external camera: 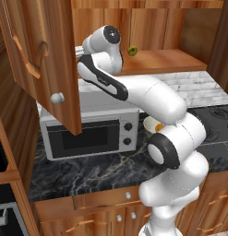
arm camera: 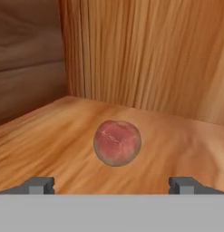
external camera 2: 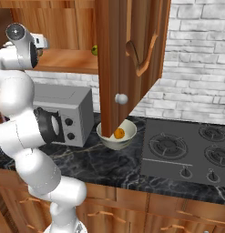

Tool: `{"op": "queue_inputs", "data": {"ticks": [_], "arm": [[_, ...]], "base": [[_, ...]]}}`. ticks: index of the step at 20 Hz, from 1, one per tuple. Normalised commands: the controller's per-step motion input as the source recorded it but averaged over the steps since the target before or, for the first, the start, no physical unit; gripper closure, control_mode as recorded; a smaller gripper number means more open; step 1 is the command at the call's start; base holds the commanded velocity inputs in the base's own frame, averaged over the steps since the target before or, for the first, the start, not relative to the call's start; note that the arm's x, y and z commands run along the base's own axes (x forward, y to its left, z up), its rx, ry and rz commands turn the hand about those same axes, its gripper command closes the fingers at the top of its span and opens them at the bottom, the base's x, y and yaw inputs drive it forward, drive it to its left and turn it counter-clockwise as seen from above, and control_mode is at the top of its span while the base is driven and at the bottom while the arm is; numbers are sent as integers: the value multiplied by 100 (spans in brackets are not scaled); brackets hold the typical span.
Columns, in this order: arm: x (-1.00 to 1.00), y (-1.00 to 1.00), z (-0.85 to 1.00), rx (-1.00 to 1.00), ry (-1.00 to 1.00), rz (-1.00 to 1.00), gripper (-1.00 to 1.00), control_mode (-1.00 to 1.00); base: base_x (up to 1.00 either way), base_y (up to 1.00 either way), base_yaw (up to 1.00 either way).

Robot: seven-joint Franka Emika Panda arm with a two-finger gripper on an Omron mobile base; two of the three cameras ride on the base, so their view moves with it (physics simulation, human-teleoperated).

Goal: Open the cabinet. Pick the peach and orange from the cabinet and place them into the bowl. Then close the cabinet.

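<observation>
Claw (arm camera: 111, 186) fingers stand wide apart, and you can see through the hand view that nothing is between them: the two dark tips sit at either side, with the small round pinkish-red peach (arm camera: 117, 142) lying just ahead of them, centred in the gap but not touched. The peach rests on the wooden shelf (arm camera: 50, 145) floor inside the reddish-brown wooden wall cabinet (external camera: 41, 60), near its back wall and left corner.

Look at the base views and you find both cabinet doors swung open toward you, each with an arched raised panel and a small round silver knob (external camera: 57, 97). The white arm reaches up and into the cabinet's left part. A small green-yellow fruit (external camera: 132, 50) sits on the same shelf, further right and well apart from the arm's wrist.

Down on the dark marbled table (external camera 2: 109, 164), the round pale cream-green bowl (external camera 2: 127, 136) stands between the silver microwave (external camera 2: 63, 111) and the black stove top (external camera 2: 186, 150). The small bright orange ball (external camera 2: 119, 133) already lies inside the bowl. From the right base view the open door partly covers the bowl's left side.
</observation>
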Motion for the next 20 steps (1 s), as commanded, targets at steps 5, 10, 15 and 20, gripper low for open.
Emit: {"op": "queue_inputs", "data": {"ticks": [5, 10, 15, 20], "arm": [[8, 16, -3, 1, 0, 0, -100, -100], [6, 0, -13, 0, 1, 0, -100, -100], [26, 0, -10, 0, 0, 0, -100, -100], [49, 19, -16, 0, 3, 0, -100, -100]], "base": [[0, 0, 0], [0, 0, 0], [0, 0, 0], [0, 0, 0]]}}
